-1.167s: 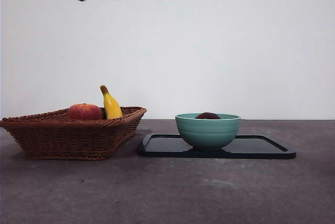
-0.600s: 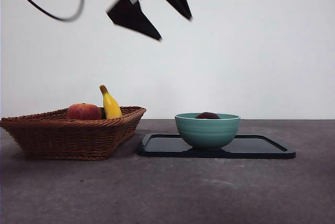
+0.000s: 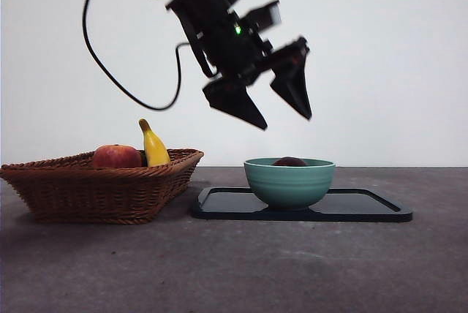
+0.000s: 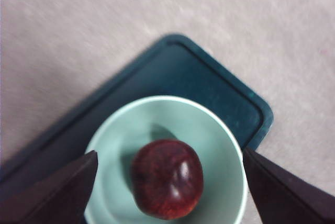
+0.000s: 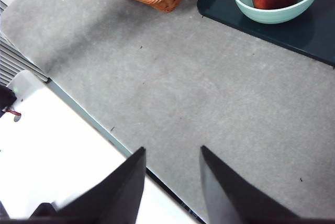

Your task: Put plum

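Grey table [image 3: 292,269], wicker basket [image 3: 102,192] on it, dark tray [image 3: 365,207] just beside the basket

glossy maroon plum [image 4: 167,178], inside bowl [image 4: 220,130]

Front view: I only see the top sliver of the dark maroon plum [image 3: 290,161]; the teal ceramic bowl [image 3: 289,183] hides the rest. The woven wicker basket [image 3: 102,187] rim covers the lower parts of the red-orange round fruit [image 3: 117,156] and yellow banana [image 3: 153,146]. Left wrist view: the dark rectangular tray [image 4: 199,82] is cut off.
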You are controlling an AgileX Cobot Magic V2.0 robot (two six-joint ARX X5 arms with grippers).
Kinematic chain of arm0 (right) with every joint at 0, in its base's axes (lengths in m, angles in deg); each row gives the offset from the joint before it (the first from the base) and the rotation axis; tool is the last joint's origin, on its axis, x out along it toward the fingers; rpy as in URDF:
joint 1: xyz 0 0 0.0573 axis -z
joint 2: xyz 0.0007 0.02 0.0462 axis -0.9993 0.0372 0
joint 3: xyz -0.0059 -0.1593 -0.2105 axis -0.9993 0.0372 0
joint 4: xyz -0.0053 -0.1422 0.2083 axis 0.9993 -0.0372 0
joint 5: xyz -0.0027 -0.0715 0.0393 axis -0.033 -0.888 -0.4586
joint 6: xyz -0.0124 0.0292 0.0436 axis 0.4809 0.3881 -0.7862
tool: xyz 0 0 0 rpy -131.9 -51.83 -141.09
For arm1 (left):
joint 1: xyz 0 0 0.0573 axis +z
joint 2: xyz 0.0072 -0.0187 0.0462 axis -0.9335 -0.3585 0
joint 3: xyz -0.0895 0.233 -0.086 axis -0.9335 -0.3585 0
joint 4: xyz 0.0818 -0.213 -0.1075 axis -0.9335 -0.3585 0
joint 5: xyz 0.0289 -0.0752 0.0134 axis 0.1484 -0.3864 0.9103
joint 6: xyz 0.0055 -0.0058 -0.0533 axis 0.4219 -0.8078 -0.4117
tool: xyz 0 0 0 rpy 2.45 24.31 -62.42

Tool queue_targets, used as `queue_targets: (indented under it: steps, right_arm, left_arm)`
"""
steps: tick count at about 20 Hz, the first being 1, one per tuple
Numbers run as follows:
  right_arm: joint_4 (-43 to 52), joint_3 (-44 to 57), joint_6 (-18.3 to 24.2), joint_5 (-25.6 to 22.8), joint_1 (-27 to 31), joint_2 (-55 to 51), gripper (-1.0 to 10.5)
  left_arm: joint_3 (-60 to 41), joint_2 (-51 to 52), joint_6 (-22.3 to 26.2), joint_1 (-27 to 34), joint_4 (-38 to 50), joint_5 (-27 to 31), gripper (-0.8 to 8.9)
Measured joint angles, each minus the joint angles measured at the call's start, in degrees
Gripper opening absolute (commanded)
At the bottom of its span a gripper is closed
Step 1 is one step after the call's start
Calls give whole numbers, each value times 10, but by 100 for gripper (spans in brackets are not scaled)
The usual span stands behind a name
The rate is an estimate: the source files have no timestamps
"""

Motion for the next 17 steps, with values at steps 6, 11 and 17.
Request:
queue_targets:
  steps: [6, 11, 17]
  right_arm:
    - [-11, 0, -3, 0, 0, 0, 165]
    - [-13, 0, -3, 0, 0, 0, 164]
    - [-13, 0, -3, -2, 0, 0, 165]
  left_arm:
    - [0, -43, 5, -9, 16, 14, 435]
    - [0, -48, 7, -11, 18, 14, 433]
    - [0, -70, 8, -21, 18, 14, 425]
